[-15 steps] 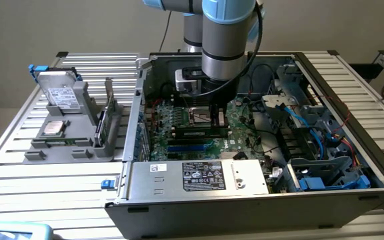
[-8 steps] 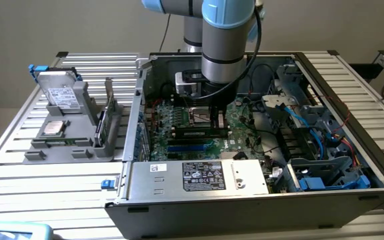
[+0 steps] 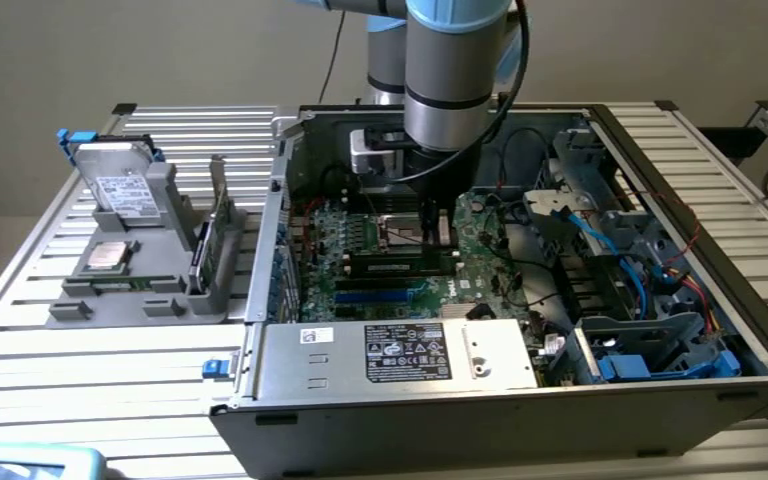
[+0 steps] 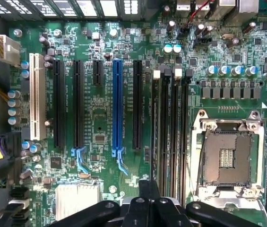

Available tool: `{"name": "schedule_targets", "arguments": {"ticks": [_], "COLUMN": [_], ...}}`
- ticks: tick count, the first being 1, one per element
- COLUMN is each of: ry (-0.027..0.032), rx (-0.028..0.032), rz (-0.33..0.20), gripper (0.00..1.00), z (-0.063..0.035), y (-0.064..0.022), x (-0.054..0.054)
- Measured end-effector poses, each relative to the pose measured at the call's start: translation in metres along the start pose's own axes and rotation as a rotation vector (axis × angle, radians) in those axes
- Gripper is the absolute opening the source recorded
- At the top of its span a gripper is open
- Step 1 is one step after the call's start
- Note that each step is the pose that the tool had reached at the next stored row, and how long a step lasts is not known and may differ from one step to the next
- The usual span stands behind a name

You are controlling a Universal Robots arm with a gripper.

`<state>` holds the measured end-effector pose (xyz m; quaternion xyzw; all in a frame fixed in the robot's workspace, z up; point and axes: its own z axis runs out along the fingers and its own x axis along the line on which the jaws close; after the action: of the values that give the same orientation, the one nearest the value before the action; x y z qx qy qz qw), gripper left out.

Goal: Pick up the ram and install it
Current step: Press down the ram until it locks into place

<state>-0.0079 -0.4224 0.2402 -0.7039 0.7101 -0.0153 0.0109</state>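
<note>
The gripper (image 3: 427, 222), black and blunt, is seen closed with nothing between its fingers, lowered inside the open metal computer case (image 3: 704, 390) just above the green motherboard (image 4: 100, 132). A ram stick (image 3: 387, 267) is seated flat in the black slots just beside the gripper. The square metal processor socket (image 4: 228, 158) lies beside those long slots.

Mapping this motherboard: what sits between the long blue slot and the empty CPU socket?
Wrist view: one long black expansion slot, then the black memory slots, between blue slot and CPU socket.
</note>
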Motion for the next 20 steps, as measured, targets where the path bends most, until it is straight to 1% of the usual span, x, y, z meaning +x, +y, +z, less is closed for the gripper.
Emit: {"name": "schedule_targets", "arguments": {"ticks": [2, 5, 8, 9, 20], "ry": [0.0026, 0.0027, -0.0017, -0.0020, -0.0025], "rx": [-0.0002, 0.0005, 0.0022, 0.0022, 0.0020], "rz": [0.001, 0.002, 0.002, 0.003, 0.004], "gripper": [0.11, 0.11, 0.11, 0.11, 0.11], "z": [-0.0023, -0.0021, -0.0007, 0.0002, 0.0093], "y": [-0.0002, -0.0001, 0.0000, 0.0000, -0.0003], "x": [0.000, -0.005, -0.008, -0.008, -0.009]}}
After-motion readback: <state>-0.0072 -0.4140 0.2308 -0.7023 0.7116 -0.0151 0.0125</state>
